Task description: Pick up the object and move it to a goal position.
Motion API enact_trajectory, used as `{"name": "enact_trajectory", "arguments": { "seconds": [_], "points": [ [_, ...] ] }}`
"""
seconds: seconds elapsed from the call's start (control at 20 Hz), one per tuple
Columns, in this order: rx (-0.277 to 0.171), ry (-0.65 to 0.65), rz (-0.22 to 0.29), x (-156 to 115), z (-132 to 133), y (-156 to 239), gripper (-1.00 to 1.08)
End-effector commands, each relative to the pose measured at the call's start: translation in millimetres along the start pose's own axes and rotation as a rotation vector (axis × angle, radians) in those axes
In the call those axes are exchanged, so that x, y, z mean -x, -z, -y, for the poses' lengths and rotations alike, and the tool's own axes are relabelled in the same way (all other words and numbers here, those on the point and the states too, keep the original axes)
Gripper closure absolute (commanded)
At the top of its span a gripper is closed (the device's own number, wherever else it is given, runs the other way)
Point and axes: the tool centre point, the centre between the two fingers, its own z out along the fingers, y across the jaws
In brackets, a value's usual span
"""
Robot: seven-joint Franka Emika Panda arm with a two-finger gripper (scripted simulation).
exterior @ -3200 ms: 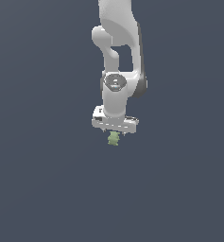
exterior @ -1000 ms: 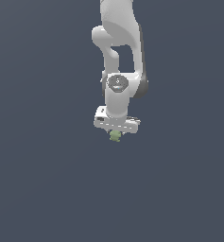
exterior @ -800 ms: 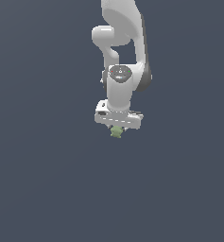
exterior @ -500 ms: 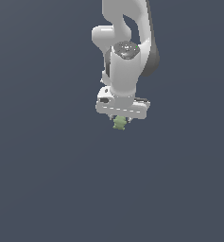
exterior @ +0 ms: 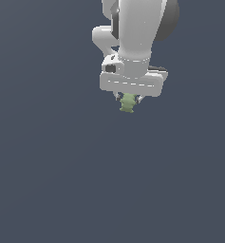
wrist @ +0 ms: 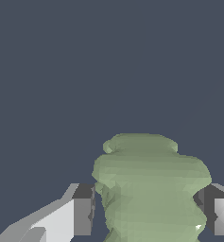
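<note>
One small olive-green lumpy block point(exterior: 127, 103) with bumpy sides hung squeezed between the two fingers of the white robot gripper point(exterior: 128, 100). The arm had risen higher and swung toward the exterior view's right since a moment before, so the carrying part had probably begun. The block poked out just below the fingers point(wrist: 80, 210), up in the air.

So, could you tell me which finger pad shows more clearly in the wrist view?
The left finger, with more of it in frame beside the green object; the other is cropped.
</note>
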Motion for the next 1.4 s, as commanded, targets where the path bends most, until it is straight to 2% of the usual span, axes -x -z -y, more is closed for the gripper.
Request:
{"name": "enact_trajectory", "arguments": {
  "seconds": [0.0, 0.7, 1.0, 1.35],
  "points": [
    [0.000, 0.000, 0.001, 2.6, 4.6, 27.3, 1.08],
    [0.000, 0.000, 0.002, 8.8, 30.1, 160.9, 1.08],
    [0.000, 0.001, 0.002, 8.8, 36.4, 191.5, 1.08],
    [0.000, 0.001, 0.002, 8.3, 39.8, 207.2, 1.08]
  ]
}}
